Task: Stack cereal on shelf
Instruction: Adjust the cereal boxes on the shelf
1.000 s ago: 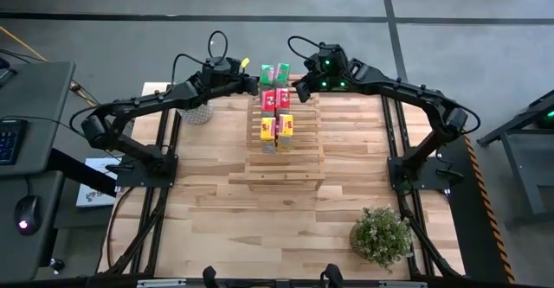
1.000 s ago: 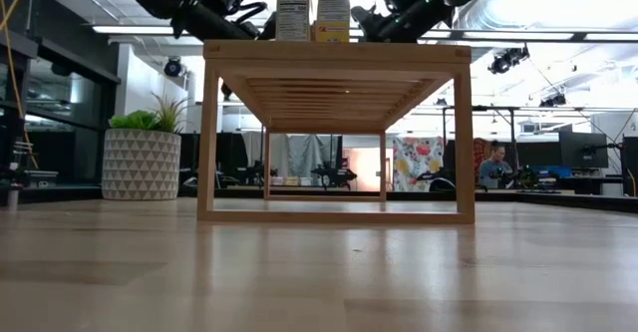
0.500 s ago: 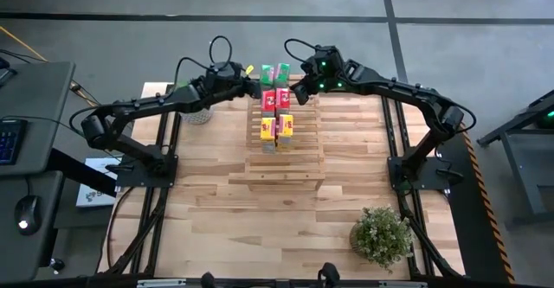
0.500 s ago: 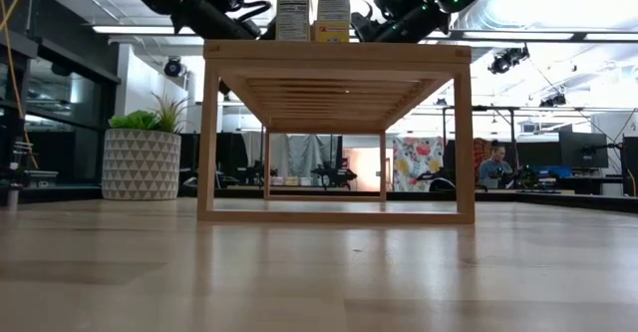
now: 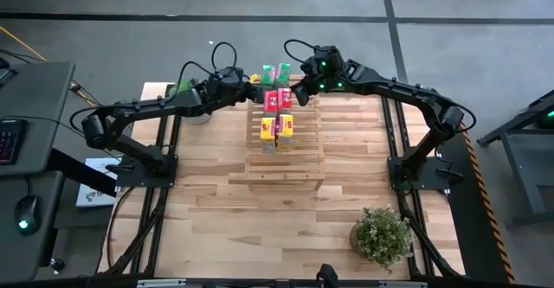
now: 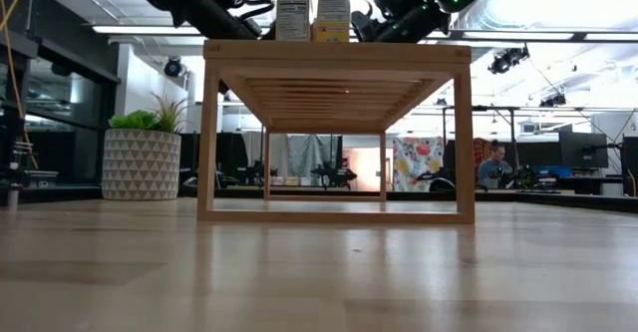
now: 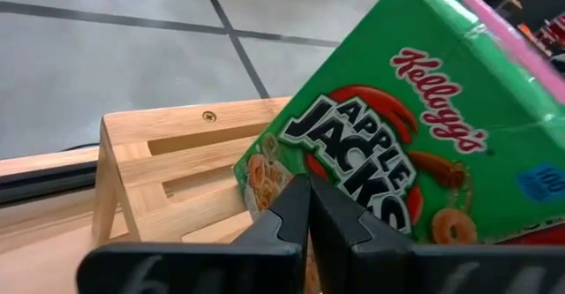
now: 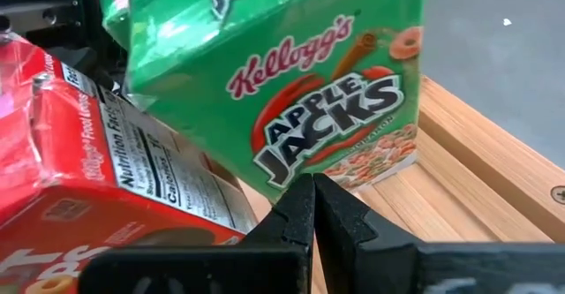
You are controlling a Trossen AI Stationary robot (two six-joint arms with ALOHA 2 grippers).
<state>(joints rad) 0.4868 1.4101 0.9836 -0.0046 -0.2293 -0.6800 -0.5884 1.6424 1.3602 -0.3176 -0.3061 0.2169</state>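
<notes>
The slatted wooden shelf (image 5: 281, 145) stands mid-table and also shows in the low view (image 6: 337, 128). On its top stand two green cereal boxes (image 5: 275, 72) at the far end, two pink-red boxes (image 5: 276, 99) in the middle and two yellow boxes (image 5: 277, 127) nearest. My left gripper (image 5: 252, 86) is shut at the left side of the far boxes. Its tips (image 7: 307, 207) are in front of a green box (image 7: 415, 126). My right gripper (image 5: 301, 86) is shut at their right side. Its tips (image 8: 313, 204) are in front of the other green box (image 8: 300, 109), beside a pink-red box (image 8: 97, 170). My left gripper's shut fingertips (image 7: 291, 213) stand against the lower part of the green box's printed face (image 7: 349, 184), coming level from the table's left. I cannot tell whether they touch it. My right gripper's shut fingertips (image 8: 298, 210) stand at the green box's lower edge (image 8: 353, 175), coming from the table's right. I cannot tell whether they touch it.
A plant in a white patterned pot (image 5: 197, 108) stands at the far left, close to my left arm, and shows in the low view (image 6: 142, 161). A leafy plant (image 5: 382, 234) stands near the front right. A person (image 6: 495, 163) sits in the room beyond the table.
My left gripper has moved a little toward the table's right, closer to the far boxes on the shelf. My right gripper has shifted slightly toward the boxes and then kept still. The green and pink-red boxes have shifted slightly toward the table's right; the yellow boxes stand as before.
</notes>
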